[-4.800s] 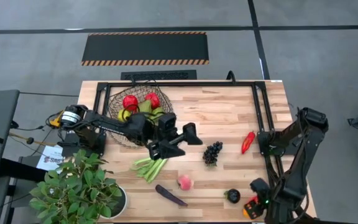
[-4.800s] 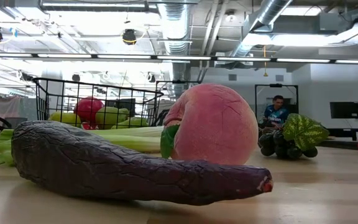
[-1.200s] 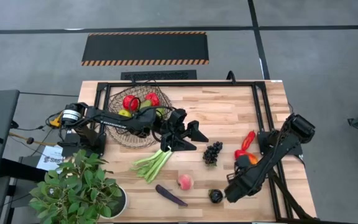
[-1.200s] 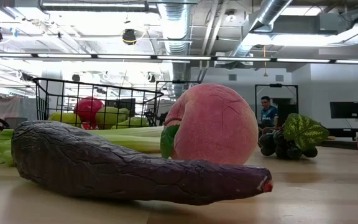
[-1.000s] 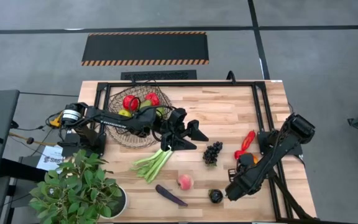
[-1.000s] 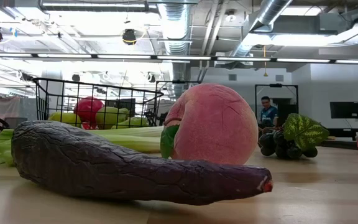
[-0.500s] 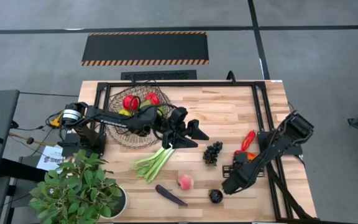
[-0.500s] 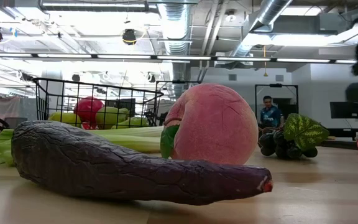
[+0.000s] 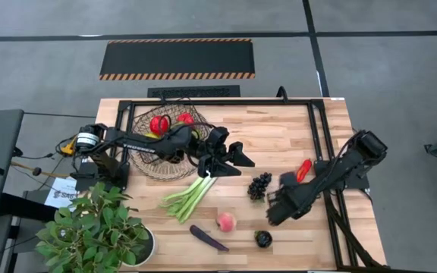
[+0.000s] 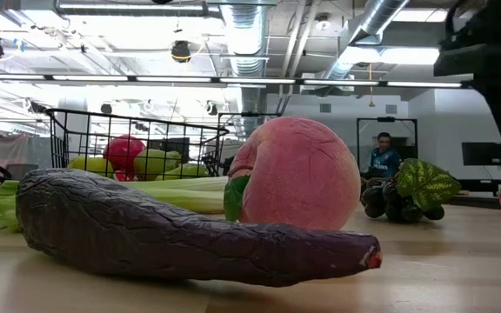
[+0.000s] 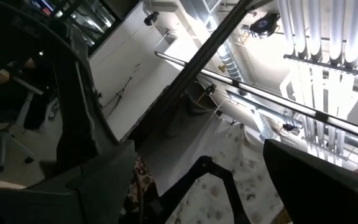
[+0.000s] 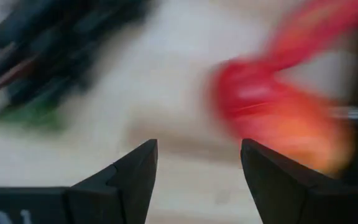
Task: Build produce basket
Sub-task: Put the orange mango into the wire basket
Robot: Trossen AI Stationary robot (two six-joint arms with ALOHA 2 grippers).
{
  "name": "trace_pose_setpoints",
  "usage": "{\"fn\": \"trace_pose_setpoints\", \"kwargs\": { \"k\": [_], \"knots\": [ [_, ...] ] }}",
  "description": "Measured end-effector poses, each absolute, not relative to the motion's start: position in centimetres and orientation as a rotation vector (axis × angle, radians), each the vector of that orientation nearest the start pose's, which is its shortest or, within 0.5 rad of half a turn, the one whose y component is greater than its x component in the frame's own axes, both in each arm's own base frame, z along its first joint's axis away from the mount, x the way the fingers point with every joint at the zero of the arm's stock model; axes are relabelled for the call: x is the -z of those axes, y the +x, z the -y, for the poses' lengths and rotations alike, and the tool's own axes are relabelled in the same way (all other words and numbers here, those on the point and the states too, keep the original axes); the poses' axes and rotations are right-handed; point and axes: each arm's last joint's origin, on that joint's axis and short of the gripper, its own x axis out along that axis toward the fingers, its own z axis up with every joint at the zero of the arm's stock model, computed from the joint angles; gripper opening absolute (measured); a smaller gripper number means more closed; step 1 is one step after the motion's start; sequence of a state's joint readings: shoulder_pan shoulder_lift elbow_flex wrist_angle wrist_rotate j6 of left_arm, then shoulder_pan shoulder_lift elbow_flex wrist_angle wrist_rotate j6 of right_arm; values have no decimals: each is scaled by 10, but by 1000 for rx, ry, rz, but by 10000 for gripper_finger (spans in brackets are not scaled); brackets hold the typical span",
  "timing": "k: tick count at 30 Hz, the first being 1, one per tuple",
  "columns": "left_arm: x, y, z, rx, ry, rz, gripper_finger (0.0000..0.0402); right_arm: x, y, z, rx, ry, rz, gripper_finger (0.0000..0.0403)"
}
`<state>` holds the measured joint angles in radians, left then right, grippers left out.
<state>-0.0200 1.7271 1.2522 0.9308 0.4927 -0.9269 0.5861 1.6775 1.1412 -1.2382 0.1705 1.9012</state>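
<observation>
**A:** Where did the round dark wire-mesh basket (image 9: 163, 144) stand, and what had gone in?

**B:** At the far left of the pale wooden table (image 9: 279, 136), holding red apples (image 9: 158, 123) and green pears (image 10: 151, 162). The long green-white celery stalk (image 9: 189, 196) lay just near of it, the peach (image 9: 225, 221) and the purple aubergine (image 9: 208, 238) nearer still. The dark grapes (image 9: 259, 185) sat mid-table, the red chilli (image 9: 303, 169) to the right, and a small dark round item (image 9: 263, 239) lay by the near edge; I could not tell what it was.

**B:** So the job looked well short of done, with most of the produce outside the basket.

**A:** What had just changed?

**B:** The right gripper (image 9: 273, 208) had swung left and farther in, ending just right of the grapes; half a second before it hung closer to the dark round item. Its wrist view showed the fingers (image 12: 130, 171) spread with nothing between them, the chilli and something orange blurred beyond. My guess was that the grapes were next.

**A:** And the left one?

**B:** The left gripper (image 9: 235, 159) hovered at the basket's right rim, above the far end of the celery, its jaws apart and empty. It had drifted slightly farther compared with a second earlier. The celery itself lay just as it had almost five seconds back.
</observation>
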Motion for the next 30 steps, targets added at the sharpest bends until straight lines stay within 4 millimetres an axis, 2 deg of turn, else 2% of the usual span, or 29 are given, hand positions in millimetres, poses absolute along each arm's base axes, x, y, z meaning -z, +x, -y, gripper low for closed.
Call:
{"fn": "trace_pose_setpoints", "kwargs": {
  "k": [3,6,9,11,17,21,26,28,30],
  "knots": [
    [-347,390,19,669,-784,182,340,-212,209,-136,1399,752,-1158,255],
    [-347,390,19,677,-786,176,340,-217,191,-131,1603,733,-1051,255],
    [-347,390,19,679,-786,172,340,-208,184,-125,1641,746,-1032,255],
    [-347,390,19,679,-786,171,340,-195,183,-120,1653,765,-1032,255],
    [-346,390,19,679,-798,164,340,-155,188,-114,1566,962,-1009,255],
    [-345,390,19,678,-814,140,340,-138,193,-113,1500,1057,-979,255],
    [-344,391,19,674,-817,131,340,-138,209,-111,1352,1077,-809,255],
    [-343,391,19,677,-819,116,340,-151,212,-110,1304,1047,-804,255],
    [-342,391,20,695,-818,100,340,-173,213,-111,1255,1030,-817,255]
  ]
}}
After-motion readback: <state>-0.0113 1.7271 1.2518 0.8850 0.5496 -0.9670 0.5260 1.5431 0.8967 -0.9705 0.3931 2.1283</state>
